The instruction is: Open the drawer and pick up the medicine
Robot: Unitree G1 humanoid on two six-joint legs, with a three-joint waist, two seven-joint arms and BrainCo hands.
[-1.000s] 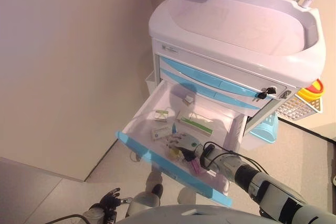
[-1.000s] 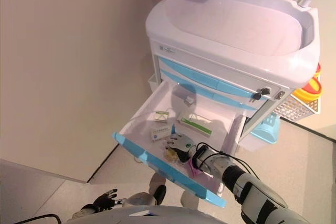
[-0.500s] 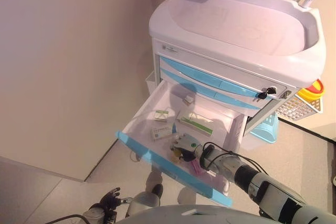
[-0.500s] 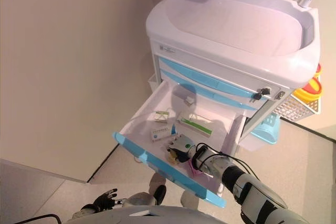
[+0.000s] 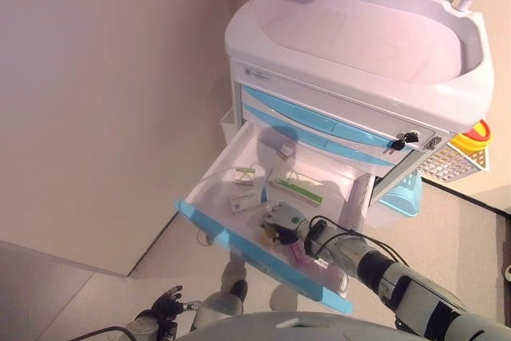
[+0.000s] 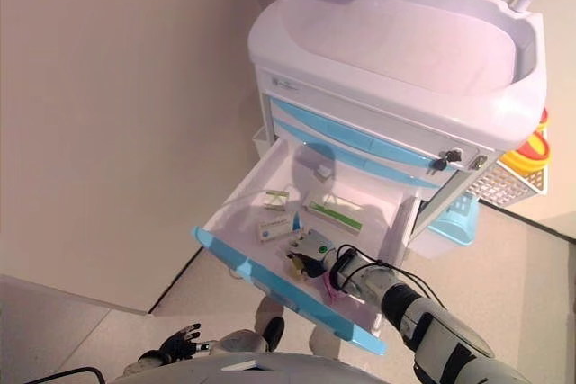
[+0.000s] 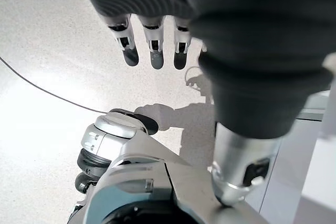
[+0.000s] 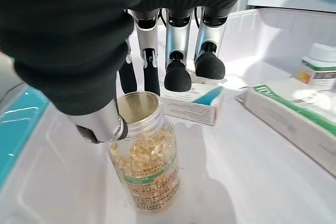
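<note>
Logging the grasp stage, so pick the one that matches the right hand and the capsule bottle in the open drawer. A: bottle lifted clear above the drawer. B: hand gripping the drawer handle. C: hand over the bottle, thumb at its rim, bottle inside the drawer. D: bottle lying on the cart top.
C: the right hand hangs over the capsule bottle, thumb at its rim, and the bottle is inside the open drawer.

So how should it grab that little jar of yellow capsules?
Probably around the jar's round body just below the lid, coming from above. It stands upright in the open drawer, boxes close behind it, and the right robot hand already has closed on it at the rim.
</note>
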